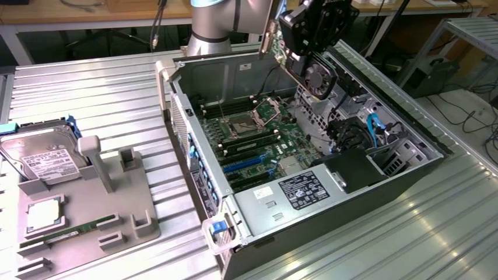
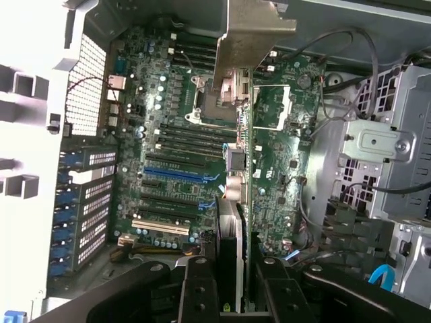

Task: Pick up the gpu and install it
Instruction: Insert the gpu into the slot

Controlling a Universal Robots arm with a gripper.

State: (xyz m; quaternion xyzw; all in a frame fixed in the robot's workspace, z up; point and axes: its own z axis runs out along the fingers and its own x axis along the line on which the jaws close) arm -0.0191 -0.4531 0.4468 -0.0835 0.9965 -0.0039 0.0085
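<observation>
A robotics lab or electronics workshop; a Universal Robots arm (image 1: 210, 23) stands at a ribbed metal worktable (image 1: 101, 87); an open desktop computer case (image 1: 225, 73) lies on it, its motherboard (image 2: 175, 148) bared; a grey parts fixture (image 1: 116, 204) holds a hard drive (image 1: 39, 157); wooden benches (image 1: 70, 13) and loose floor cables (image 1: 474, 119) sit behind.
</observation>
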